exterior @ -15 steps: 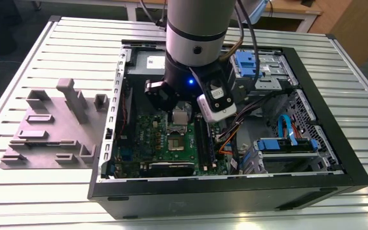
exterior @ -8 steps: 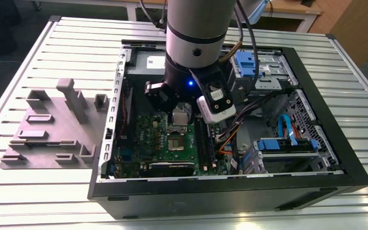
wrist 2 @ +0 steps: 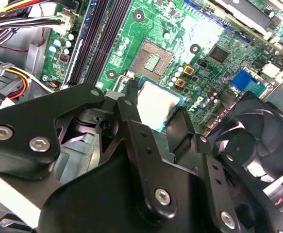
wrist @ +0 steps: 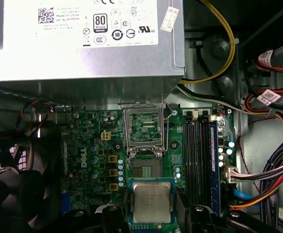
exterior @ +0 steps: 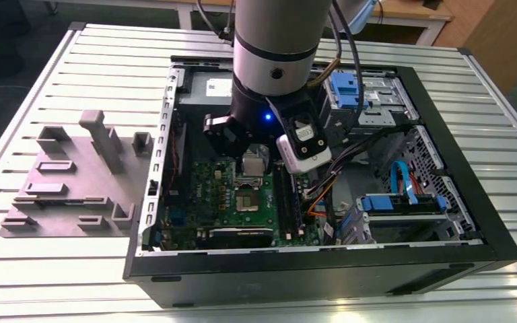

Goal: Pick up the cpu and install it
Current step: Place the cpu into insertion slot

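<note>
Exterior view: the arm [exterior: 272, 60] comes down near-vertical into the open computer case [exterior: 312, 276], wrist pointing down over the green motherboard [exterior: 209, 195]. The gripper [exterior: 254, 160] hangs just above the board with the silver cpu [exterior: 254, 165] pinched at its tip, near the socket [exterior: 247, 202] but clear of it. A grey fixture [exterior: 70, 182] sits on the slatted table [exterior: 61, 282], on the exterior view's left of the case.

Second wrist view: the black fingers [wrist 2: 131, 121] are closed narrow onto opposite edges of the cpu [wrist 2: 158, 104]. The chip is held flat, off the board. The bare socket [wrist 2: 153, 60] lies just beyond it and the fan [wrist 2: 250, 145] is off to one side.

First wrist view: the cpu [wrist: 152, 203] is gripped between the two fingertips and lined up just beside the open socket [wrist: 146, 170]. The hinged frame [wrist: 143, 127] is flipped up. The memory slots [wrist: 197, 160] run alongside, and the power supply [wrist: 83, 48] is beyond.
</note>
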Available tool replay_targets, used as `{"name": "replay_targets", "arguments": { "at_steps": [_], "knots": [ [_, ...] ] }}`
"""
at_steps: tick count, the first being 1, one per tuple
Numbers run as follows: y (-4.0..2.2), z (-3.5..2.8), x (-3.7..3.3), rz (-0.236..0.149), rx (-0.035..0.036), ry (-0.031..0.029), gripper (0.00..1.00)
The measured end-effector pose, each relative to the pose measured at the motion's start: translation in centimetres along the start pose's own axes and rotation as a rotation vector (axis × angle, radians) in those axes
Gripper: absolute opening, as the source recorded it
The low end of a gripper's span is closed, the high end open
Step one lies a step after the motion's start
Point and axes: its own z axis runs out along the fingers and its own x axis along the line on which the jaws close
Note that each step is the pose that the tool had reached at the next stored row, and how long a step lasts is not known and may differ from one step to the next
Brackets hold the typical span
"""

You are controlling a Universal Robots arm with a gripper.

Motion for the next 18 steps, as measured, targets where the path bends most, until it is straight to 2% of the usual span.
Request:
{"name": "replay_targets", "arguments": {
  "at_steps": [7, 14, 18],
  "knots": [
    [-0.06, 1.18, -0.02, 0.000, 0.0006, 0.0003, 0.47],
    [-0.12, 2.08, 0.18, -0.001, 0.0005, -0.0050, 0.47],
    [-0.13, 2.15, 0.18, -0.002, 0.0007, -0.0059, 0.47]
  ]
}}
